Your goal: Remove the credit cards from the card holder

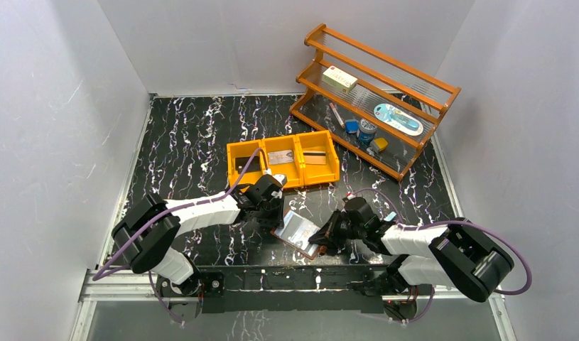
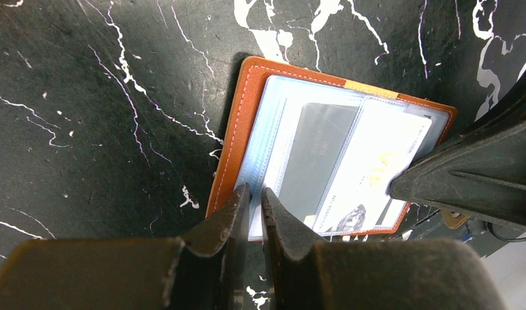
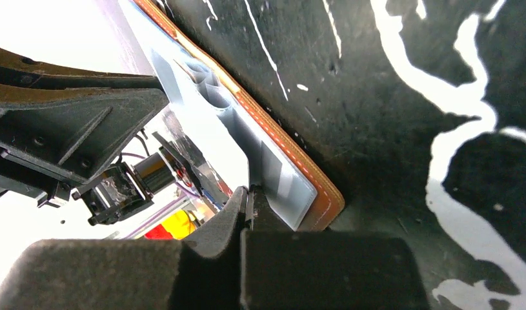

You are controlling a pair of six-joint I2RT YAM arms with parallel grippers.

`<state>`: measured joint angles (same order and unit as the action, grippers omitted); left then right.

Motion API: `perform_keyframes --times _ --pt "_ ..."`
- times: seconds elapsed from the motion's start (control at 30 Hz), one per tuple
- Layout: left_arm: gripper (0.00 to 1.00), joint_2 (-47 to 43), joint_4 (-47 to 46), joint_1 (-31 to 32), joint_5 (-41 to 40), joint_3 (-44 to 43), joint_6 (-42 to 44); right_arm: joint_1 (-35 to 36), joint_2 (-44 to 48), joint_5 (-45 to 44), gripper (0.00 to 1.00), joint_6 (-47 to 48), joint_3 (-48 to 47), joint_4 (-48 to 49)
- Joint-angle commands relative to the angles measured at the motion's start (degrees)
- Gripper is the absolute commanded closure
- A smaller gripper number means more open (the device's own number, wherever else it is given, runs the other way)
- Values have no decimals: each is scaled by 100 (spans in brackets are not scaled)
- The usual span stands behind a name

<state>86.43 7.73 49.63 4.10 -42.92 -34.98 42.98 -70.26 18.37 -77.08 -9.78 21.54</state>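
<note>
"Near the front edge of the table, between the two arms, what is happening?" the first observer is asking.

"The card holder (image 1: 299, 234) is lying open and flat there, with its clear sleeves facing up. The left gripper (image 2: 255, 194) is pinching the edge of a sleeve, its fingers almost together, so it is pinning the holder down. The right gripper (image 3: 247, 194) is fully closed at the other side. Whether a card is sitting between its tips is not possible to tell."

"So which step is going on?"

"Pulling out one more card, it is seeming. A dark card (image 2: 318, 155) and a white card (image 2: 370, 174) are sitting in the sleeves, while other cards (image 1: 279, 157) are lying in the orange bin (image 1: 325, 177). The next move is asking for a straight pull along the sleeve, with the left side holding firm. Otherwise the whole holder is probably going to slide."
</note>
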Motion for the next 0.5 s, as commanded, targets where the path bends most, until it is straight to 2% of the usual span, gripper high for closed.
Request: perform_keyframes --times 0.0,0.2,0.37,0.47 --pt "88 -91 473 5 -173 198 -63 -349 -275 47 99 696 -81 -310" --pt "86 -443 586 205 -465 248 -323 -716 -998 569 99 2058 -1173 -839" --pt "69 -775 783 258 -937 114 -368 -768 -1672 1095 98 3119 -2137 -1399" --pt "59 -951 749 256 -970 -66 -244 -764 -1871 1244 95 3325 -2307 -1452"
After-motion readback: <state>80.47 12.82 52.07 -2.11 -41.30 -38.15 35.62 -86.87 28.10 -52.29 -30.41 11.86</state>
